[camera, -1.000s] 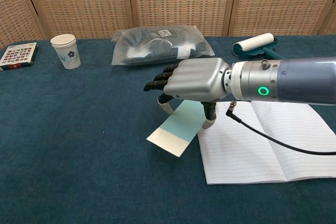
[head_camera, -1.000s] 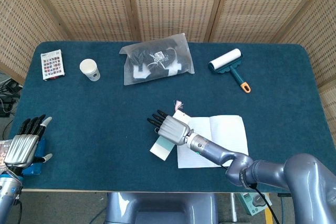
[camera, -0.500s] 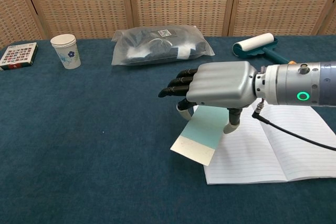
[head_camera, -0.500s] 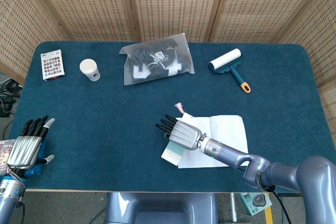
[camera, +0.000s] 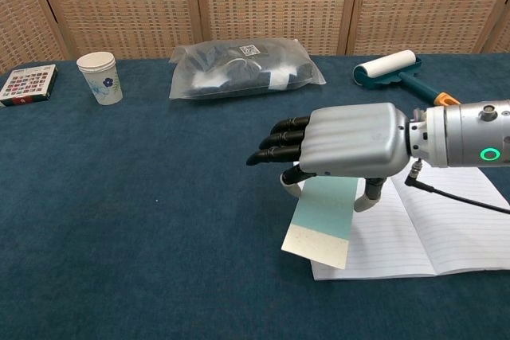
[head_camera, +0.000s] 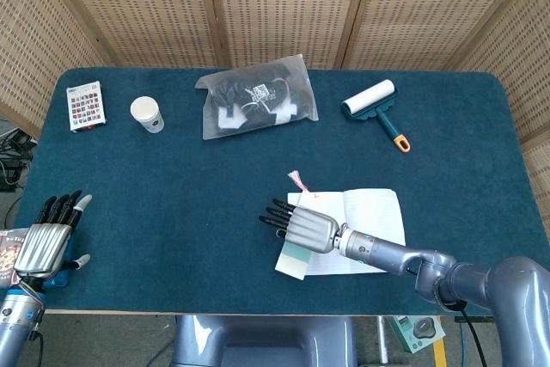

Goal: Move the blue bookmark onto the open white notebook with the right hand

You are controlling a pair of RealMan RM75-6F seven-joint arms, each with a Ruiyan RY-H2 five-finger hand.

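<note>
Blue bookmark (camera: 323, 219) lengthwise, tassel-end away.

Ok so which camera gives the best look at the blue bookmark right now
The chest view. There the blue bookmark faces the camera below the right hand, its pale end clear. In the head view the bookmark is smaller and mostly hidden under that hand.

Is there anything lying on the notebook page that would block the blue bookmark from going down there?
Nothing visible does. The right hand holds the blue bookmark partly over the left page of the open white notebook, whose lined pages show bare. The part of the page under the hand is hidden.
</note>
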